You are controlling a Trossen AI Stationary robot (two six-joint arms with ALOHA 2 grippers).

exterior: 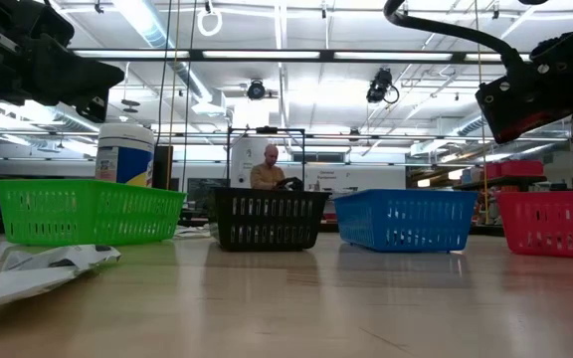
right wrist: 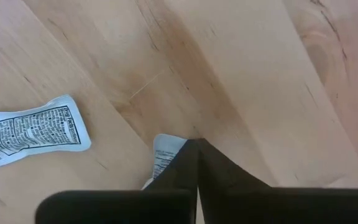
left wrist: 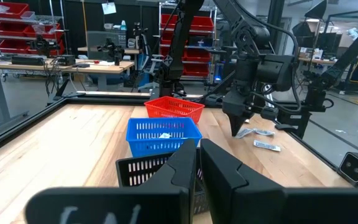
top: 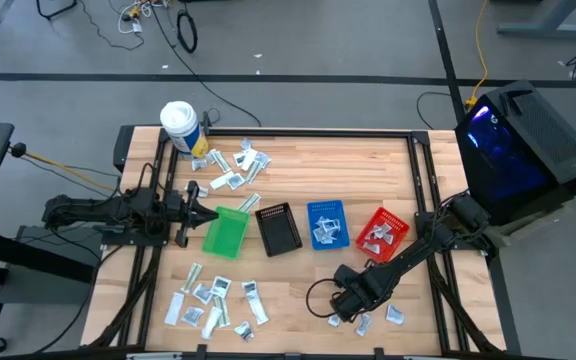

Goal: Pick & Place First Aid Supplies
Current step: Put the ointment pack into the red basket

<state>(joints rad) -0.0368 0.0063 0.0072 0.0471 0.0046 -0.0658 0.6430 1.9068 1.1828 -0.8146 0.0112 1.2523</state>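
Small white printed sachets lie in clusters on the wooden table: far left (top: 233, 165), near left (top: 213, 300) and near right (top: 396, 316). More lie in the blue bin (top: 326, 222) and the red bin (top: 381, 232). My right gripper (top: 343, 303) points down at the table's near right, shut on one sachet (right wrist: 165, 152). Another sachet (right wrist: 30, 130) lies flat beside it. My left gripper (left wrist: 197, 158) is shut and empty, and hovers level at the left of the green bin (top: 226, 232). My right gripper comes from above, pointing down, and is shut on a white sachet. Only one printed corner (right wrist: 162, 148) shows beside the fingertips; the fingers hide the rest. The fingertips are close to the tabletop. I cannot tell whether the sachet is lifted.
Green, black (top: 278, 228), blue and red bins stand in a row across the table's middle. A white tub (top: 179, 125) stands at the far left corner. A black frame rims the table. A person stands far behind the table (exterior: 270, 169).
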